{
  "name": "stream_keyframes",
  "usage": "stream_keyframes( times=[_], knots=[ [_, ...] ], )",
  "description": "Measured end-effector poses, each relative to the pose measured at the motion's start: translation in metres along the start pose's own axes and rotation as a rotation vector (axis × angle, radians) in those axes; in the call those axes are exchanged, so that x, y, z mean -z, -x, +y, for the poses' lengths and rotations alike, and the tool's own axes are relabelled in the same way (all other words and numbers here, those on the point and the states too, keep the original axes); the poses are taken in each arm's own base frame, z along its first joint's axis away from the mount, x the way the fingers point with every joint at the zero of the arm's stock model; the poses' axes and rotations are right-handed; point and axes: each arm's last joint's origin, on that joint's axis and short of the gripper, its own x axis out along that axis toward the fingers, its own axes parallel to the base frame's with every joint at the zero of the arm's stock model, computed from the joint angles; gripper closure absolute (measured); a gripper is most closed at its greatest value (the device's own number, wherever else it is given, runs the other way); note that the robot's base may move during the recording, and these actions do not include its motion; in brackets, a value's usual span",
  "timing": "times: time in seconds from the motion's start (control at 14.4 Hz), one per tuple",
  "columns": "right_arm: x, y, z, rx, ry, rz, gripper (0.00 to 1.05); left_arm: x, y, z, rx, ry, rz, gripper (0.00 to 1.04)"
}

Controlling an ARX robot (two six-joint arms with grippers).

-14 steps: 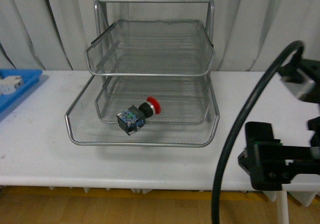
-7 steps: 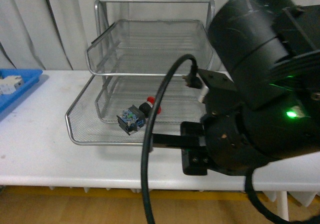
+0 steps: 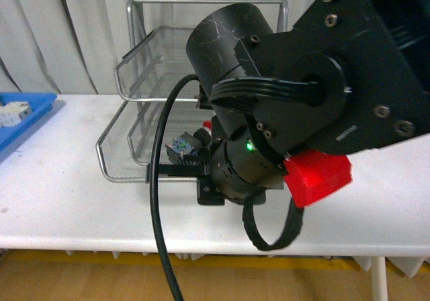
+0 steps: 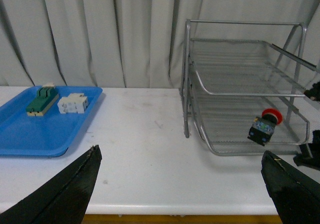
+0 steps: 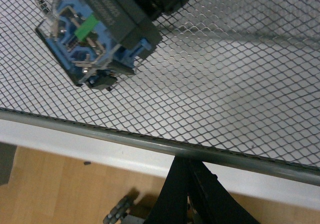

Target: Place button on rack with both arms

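- The button [image 4: 264,126], red cap and all, lies on its side on the mesh of the lowest tier of the rack [image 4: 240,93], near the front rim. The rack stands on the white counter [image 4: 145,154].
- We judge the button stiff and fairly light. Its round cap would slip and roll, so the flat sides of the blocky black-and-blue body are the place to take hold, clear of the bare contacts at the blue end.
- Our left tool [image 4: 180,152] hangs spread wide, well apart from the rack, holding nothing.
- Our right tool [image 5: 184,166] has its fingers pressed together, tips right at the rack's front rim wire. The button lies just beyond on the mesh.
- Half a second earlier the right arm [image 3: 302,93] stood lower and further right; it now hides most of the rack in the front view. The lowest tier's front rim shows higher than before, and the button has kept its place in that tier.
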Motion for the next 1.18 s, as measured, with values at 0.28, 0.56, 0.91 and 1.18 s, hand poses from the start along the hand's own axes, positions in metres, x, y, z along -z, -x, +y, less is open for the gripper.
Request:
stream_keyframes(
  times=[0.28,0.56,0.91,1.18],
  knots=[
    [-0.042,-0.014,0.006,0.036,0.006,-0.126,1.03,0.0,0.0,0.0,0.0,0.0,0.0,0.07],
    [-0.047,0.01,-0.009,0.013,-0.024,-0.21,1.03,0.0,0.0,0.0,-0.001,0.0,0.0,0.07],
    [0.003,0.112,-0.064,0.076,-0.097,-0.369,1.03,0.0,0.0,0.0,0.0,0.0,0.0,0.07],
    [0.062,0.204,-0.129,0.266,-0.187,-0.786,0.95,0.0,0.0,0.0,-0.001,0.0,0.0,0.07]
  ],
)
